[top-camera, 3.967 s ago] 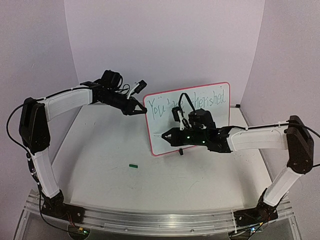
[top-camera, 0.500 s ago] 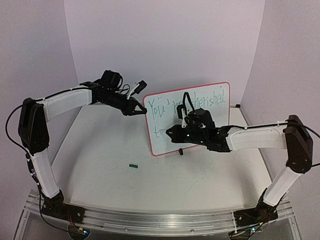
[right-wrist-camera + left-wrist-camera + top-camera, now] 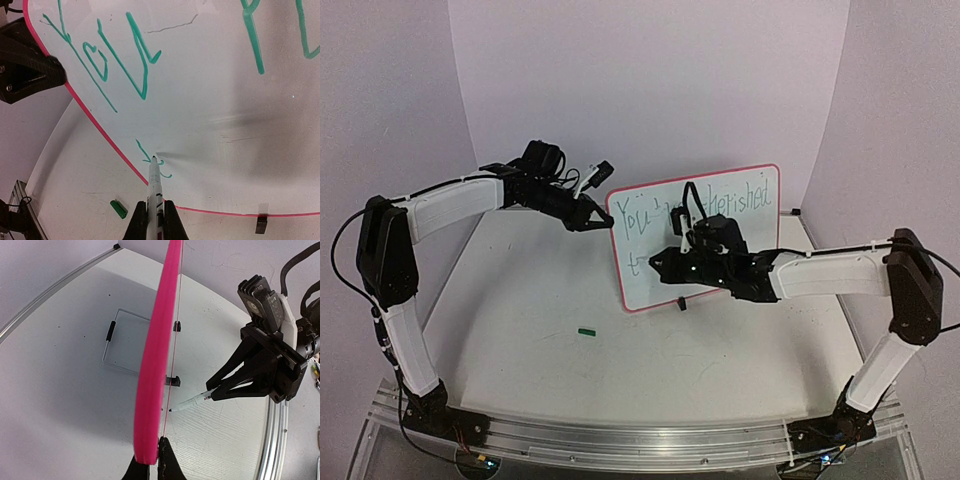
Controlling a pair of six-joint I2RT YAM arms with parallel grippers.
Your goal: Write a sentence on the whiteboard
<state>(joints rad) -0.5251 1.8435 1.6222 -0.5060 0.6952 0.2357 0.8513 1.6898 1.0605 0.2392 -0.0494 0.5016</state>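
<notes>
The right claw [image 3: 154, 206] is clamping down on a white marker [image 3: 154, 186], fingers closed tight around the barrel. The marker's tip is touching the whiteboard [image 3: 225, 100] low on its left side, right at a small green squiggle that is starting the second line. From the left wrist camera you can see the same right claw [image 3: 214, 393] poking the marker [image 3: 189, 403] in toward the board face from the side.

The left claw [image 3: 153, 461] is pinching the board's pink-red frame [image 3: 155, 365], shut on the left edge. In the top view the left claw [image 3: 603, 222] is sitting on that edge near the upper corner, while the right claw [image 3: 658, 266] is reaching across in front of the whiteboard [image 3: 645, 288].

The whiteboard is standing upright toward the back of the desk [image 3: 520, 300], between the two arms, with a black clip foot [image 3: 682, 303] showing at its bottom edge. The sentence [image 3: 636, 219] is running in green along the top, "You're cherished" as far as it's readable, with the right arm covering the middle of it. Up close the "You" of the sentence [image 3: 135, 65] is showing big and clear.

A small green cap [image 3: 586, 331] is lying on the desk in front of the board, well apart from it.
</notes>
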